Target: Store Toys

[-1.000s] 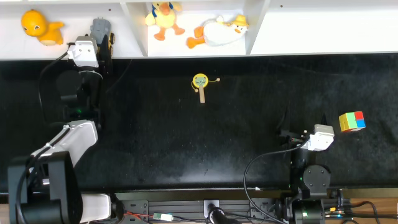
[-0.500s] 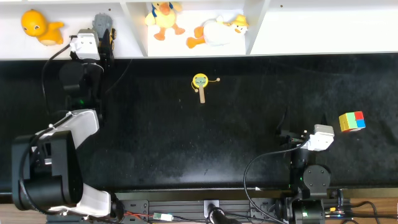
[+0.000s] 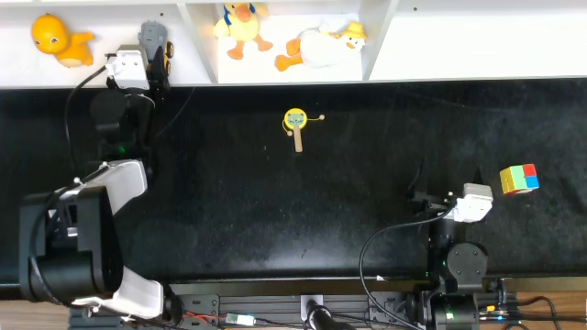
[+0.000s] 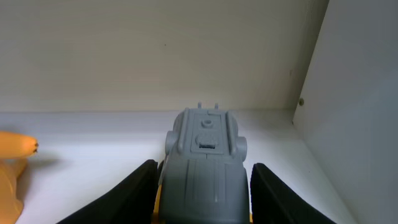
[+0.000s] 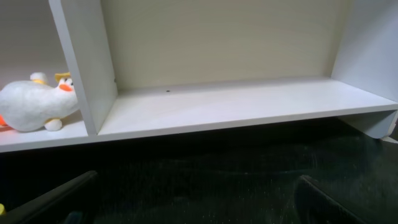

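Note:
My left gripper [image 3: 156, 60] is at the left compartment of the white shelf [image 3: 101, 76], shut on a grey toy car [image 3: 151, 37]. In the left wrist view the car [image 4: 205, 155] sits between the two fingers [image 4: 142, 186], its nose toward the shelf's back wall, just above or on the shelf floor. An orange duck [image 3: 60, 39] lies in the same compartment. On the black table are a yellow rattle toy with a wooden handle [image 3: 296, 125] and a colour cube [image 3: 519, 178]. My right gripper [image 5: 193, 205] is open and empty, high at the front right.
A yellow plush duck [image 3: 241, 25] and a white plush goose [image 3: 321, 46] fill the middle compartment. The right compartment [image 5: 236, 102] has a bare floor. A divider wall [image 4: 348, 93] stands close beside the car. The black table [image 3: 293, 211] is broad and open.
My left gripper has pushed slightly farther into the shelf with the grey car. The right arm and the toys on the table have stayed put.

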